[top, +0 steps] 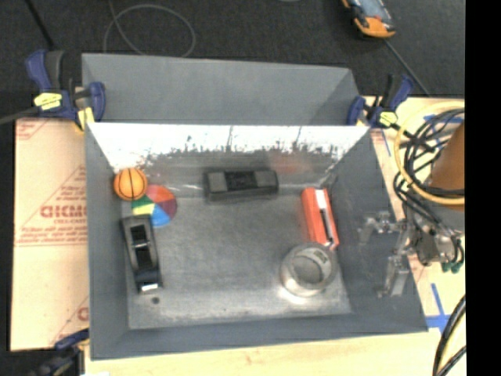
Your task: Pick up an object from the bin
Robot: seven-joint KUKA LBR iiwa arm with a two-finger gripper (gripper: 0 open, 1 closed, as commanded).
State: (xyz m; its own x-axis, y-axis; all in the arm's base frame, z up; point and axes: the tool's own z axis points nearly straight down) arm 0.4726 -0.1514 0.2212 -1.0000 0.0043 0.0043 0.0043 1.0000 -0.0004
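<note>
Item: two-finger gripper (385, 251), over the right sloped wall of the grey metal bin (235, 331); its fingers are spread apart with nothing between them.
Nearest to it, inward on the floor: clear round glass-like cup (307, 271) and orange-red oblong block (319, 216).
Farther off: black rectangular box (240, 182).
Farthest off: black tape dispenser (141, 253), orange ball (130, 183) and multicoloured disc (160, 204).

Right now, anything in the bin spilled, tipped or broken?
Nothing stands out. The orange ball, multicoloured disc, black tape dispenser, black bar-shaped device, orange-red box and clear round container lie loose on the bin floor, none visibly damaged. The hand hangs by the right wall, clear of them.
</note>
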